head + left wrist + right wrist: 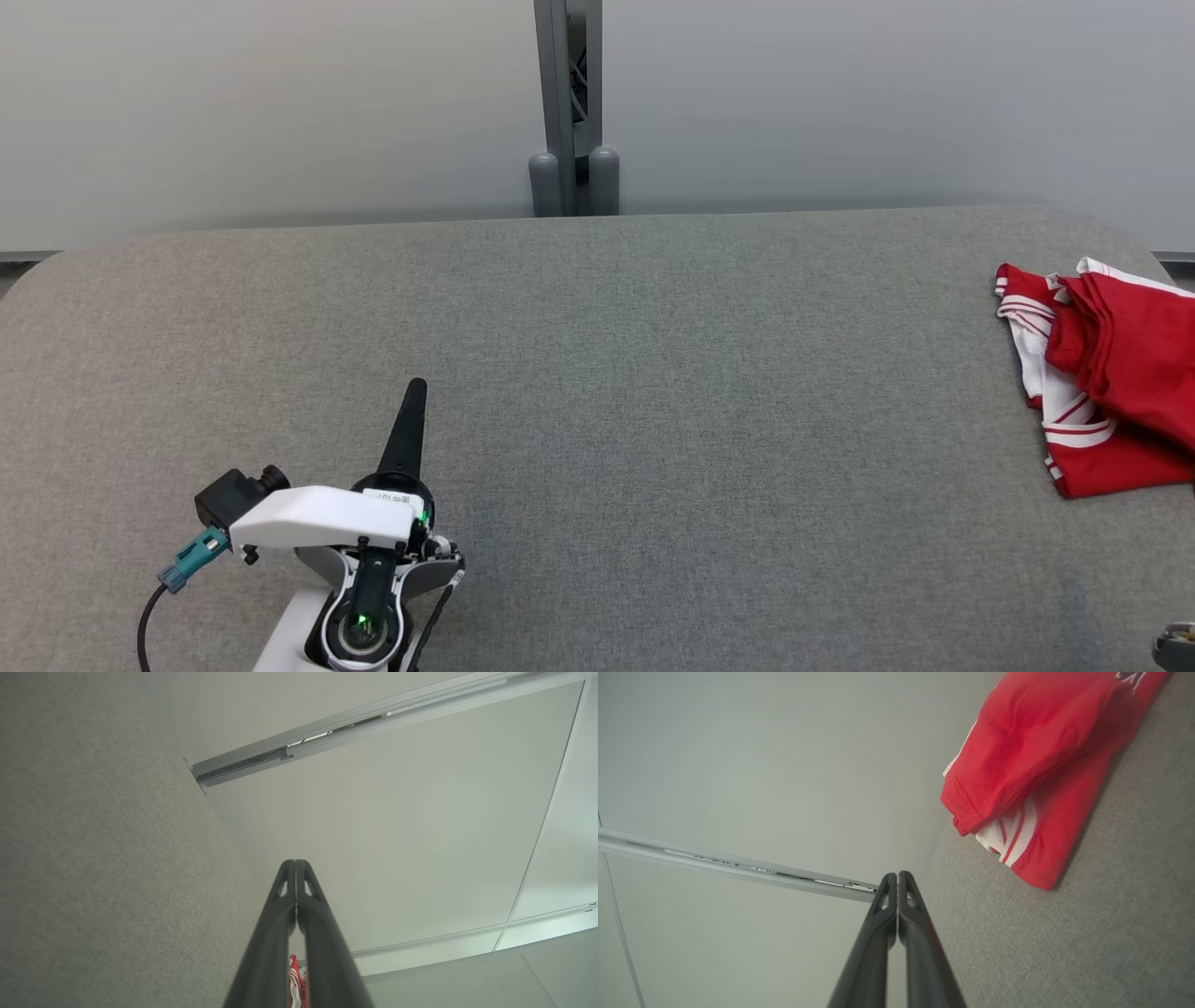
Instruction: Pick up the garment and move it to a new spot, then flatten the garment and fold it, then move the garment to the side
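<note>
The left gripper (pixel 414 394) pointed forward, away from the body. Its two dark fingers (pixel 280 914) were pressed together into one narrow spike, tips touching. Behind it the white wrist housing (pixel 317 518) lay tilted, with a teal plug (pixel 193 554) and black cable at its outer side. The right gripper (pixel 897 877) was closed too, fingertips meeting. A small grey piece (pixel 1175 646) at the head view's lower right was possibly the right arm.

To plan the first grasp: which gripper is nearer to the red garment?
Right. The right gripper is near the red garment, at the right end of the table; the left gripper is far off, over its left part.
</note>
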{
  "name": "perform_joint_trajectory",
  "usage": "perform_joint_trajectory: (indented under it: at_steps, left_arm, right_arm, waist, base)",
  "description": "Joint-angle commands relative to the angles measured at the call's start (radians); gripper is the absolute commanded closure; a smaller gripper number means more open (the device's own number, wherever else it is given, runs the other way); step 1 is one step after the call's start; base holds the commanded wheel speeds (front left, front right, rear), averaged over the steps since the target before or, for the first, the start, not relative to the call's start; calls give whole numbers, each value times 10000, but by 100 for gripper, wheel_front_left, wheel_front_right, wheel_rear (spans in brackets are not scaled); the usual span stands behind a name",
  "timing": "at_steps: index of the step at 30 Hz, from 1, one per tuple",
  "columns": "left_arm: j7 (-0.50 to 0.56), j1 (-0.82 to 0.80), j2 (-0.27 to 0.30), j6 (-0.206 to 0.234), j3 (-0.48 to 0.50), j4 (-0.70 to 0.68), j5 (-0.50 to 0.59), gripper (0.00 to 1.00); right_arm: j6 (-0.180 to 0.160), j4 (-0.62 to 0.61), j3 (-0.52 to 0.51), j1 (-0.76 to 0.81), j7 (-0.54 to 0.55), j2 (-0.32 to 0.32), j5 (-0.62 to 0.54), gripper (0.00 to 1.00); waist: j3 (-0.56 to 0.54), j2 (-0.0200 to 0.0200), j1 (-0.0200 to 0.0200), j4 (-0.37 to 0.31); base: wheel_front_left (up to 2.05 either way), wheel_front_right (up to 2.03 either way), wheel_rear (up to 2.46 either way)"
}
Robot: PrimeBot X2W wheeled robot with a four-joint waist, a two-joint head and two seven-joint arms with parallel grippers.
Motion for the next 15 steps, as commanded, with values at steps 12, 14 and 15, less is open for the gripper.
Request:
perform_joint_trajectory:
  at_steps: [12,14,15]
  left_arm:
    - [129,-469,61,-186,-125,185,-998,100]
    - [152,-512,61,-219,-144,210,-1118,100]
    - [160,-527,62,-213,-155,229,-1183,100]
  right_arm:
    - [1,31,-395,-196,456,-119,1129,100]
    - [1,43,-450,-203,507,-120,1281,100]
    - [1,51,-476,-203,547,-121,1356,100]
  waist:
    - [-71,0,0,-53]
    - [-83,0,0,-61]
    - [-88,0,0,-66]
  base:
    - [0,0,0]
    - [0,0,0]
    - [0,0,0]
